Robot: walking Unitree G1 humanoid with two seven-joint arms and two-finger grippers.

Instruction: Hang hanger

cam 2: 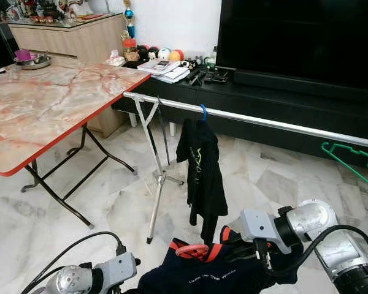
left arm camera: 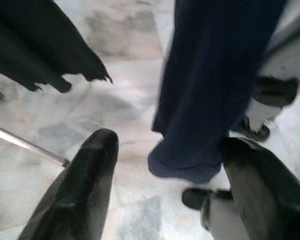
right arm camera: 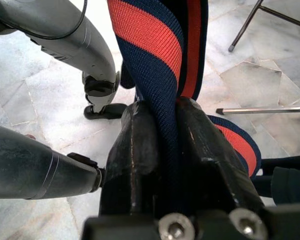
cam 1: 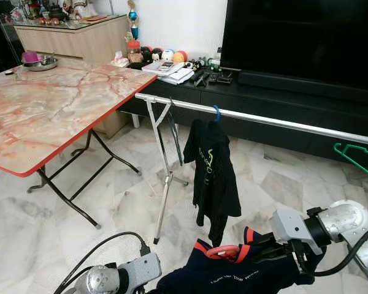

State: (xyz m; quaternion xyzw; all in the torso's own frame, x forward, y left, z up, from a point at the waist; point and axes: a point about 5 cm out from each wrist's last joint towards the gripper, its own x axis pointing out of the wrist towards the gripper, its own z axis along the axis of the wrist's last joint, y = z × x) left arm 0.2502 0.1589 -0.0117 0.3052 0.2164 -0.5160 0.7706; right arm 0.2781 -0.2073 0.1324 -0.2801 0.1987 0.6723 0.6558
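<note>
A silver clothes rail [cam 1: 264,118] runs across in front of me. On it hangs a black shirt [cam 1: 213,177] from a blue hanger hook [cam 1: 217,113]. My right gripper [right arm camera: 167,107] is shut on the navy shirt [cam 1: 233,275] at its red-striped collar [right arm camera: 140,35], low at the front. A red hanger hook [cam 1: 224,252] pokes out of that collar. My left gripper [left arm camera: 168,145] is open below the shirt, with a navy sleeve [left arm camera: 210,100] hanging between its fingers [left arm camera: 92,165]. In the left eye view its fingers are hidden by the cloth.
A marble-top folding table [cam 1: 49,110] stands on the left. The rail's crossed stand [cam 1: 165,177] is close by its corner. An empty green hanger [cam 1: 356,156] hangs at the rail's right end. Behind the rail are a low black cabinet [cam 1: 282,98] and a TV [cam 1: 306,37].
</note>
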